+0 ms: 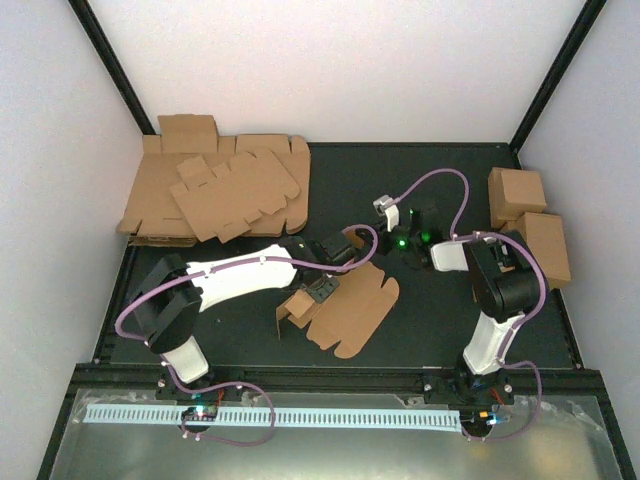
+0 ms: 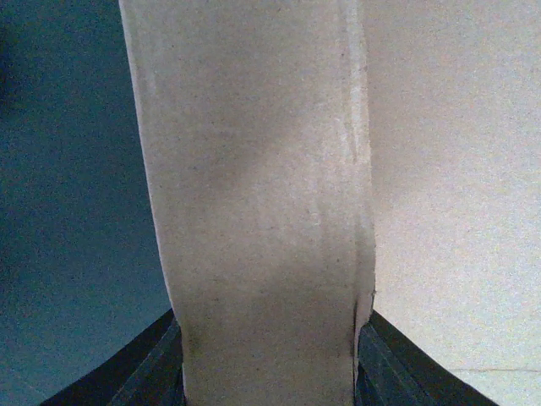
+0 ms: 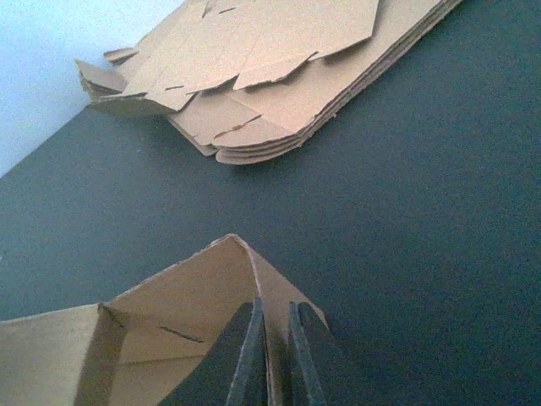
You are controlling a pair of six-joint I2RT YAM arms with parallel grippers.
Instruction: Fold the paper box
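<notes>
Lying ahead of the right pincer (image 3: 275, 338), well apart across the dark table (image 3: 439, 211), is a heap of flat cardboard blanks (image 3: 287, 85). Two folded boxes (image 1: 517, 192) sit far behind it, beside the right wall. Its fingers are drawn to a thin slit at a raised corner of the paper box (image 3: 169, 330); whether they nip the card I cannot tell. The left pincer (image 2: 270, 326) is clenched on a box panel that fills its gap.

Probably a robot lab cell, white panel walls (image 1: 350, 60), black frame (image 1: 113, 62), dark table (image 1: 420, 170), cardboard blanks (image 1: 240, 190)
</notes>
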